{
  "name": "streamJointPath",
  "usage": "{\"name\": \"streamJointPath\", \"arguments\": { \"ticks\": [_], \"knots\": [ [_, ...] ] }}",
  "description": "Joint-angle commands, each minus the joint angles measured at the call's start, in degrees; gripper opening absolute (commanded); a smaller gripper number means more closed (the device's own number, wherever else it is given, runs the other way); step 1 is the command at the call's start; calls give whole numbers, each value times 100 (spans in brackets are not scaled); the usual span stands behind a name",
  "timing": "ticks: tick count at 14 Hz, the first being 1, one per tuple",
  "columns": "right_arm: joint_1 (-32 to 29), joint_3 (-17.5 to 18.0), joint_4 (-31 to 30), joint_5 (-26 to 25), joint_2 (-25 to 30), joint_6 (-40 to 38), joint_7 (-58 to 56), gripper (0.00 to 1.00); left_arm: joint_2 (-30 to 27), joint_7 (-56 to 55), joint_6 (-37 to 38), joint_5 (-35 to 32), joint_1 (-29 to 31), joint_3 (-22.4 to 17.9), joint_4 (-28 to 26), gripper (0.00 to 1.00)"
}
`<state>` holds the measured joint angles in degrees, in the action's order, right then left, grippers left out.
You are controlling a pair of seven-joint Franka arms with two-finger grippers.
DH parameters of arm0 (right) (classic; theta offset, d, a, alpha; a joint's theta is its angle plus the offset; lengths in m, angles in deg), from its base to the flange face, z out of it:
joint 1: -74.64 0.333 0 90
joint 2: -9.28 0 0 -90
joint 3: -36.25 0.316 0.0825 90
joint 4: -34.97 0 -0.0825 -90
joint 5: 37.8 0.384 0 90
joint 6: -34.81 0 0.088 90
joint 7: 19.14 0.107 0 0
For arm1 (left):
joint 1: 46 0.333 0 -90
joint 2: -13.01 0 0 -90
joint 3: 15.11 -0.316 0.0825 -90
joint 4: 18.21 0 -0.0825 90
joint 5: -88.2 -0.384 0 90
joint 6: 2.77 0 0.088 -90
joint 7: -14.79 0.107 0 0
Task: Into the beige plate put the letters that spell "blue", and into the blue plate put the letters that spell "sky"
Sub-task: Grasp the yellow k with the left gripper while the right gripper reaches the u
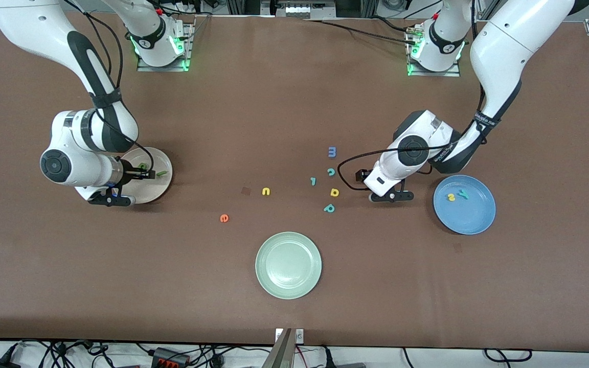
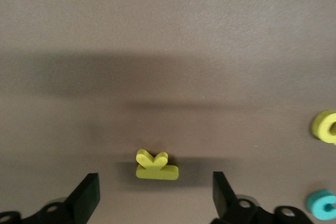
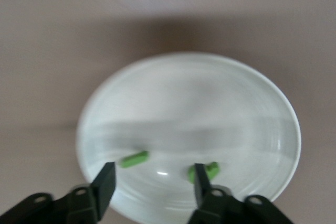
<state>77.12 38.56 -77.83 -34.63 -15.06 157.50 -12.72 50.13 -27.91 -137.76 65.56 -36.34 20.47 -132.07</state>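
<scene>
You are at the pickup of the small yellow foam k [image 2: 155,165], the last "sky" letter. The left gripper [image 2: 156,199] hangs spread wide over the brown tabletop [image 1: 294,92], with the k lying flat between its fingers, beside the round blue plate [image 1: 473,221] at the left arm's end. Next, lower and close. The right gripper [image 3: 153,184] stands open over the round beige plate [image 3: 173,82], where two green letters lie.

Left hand [image 2: 155,195] low, fingers spread, right hand [image 3: 152,184] low, fingers apart, both empty
</scene>
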Motion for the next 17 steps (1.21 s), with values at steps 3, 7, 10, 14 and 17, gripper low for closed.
{"name": "streamJointPath", "arguments": {
  "ticks": [3,7,10,14,17],
  "knots": [
    [1147,68,1240,79,-280,-227,1289,100,112,-54,-151,-206,-8,10,-31,72],
    [1930,68,1955,88,-843,-201,1545,100,103,-63,-133,-206,44,10,-31,27],
    [2457,60,2331,53,-1335,-166,2292,97,33,-72,-89,-206,62,10,-22,21],
    [2819,59,2667,61,-1793,167,3145,68,-406,-19,1023,-206,150,45,380,22],
    [3074,59,2676,53,-2013,606,3559,65,-460,1057,2342,-206,307,28,1083,24]
  ]
}}
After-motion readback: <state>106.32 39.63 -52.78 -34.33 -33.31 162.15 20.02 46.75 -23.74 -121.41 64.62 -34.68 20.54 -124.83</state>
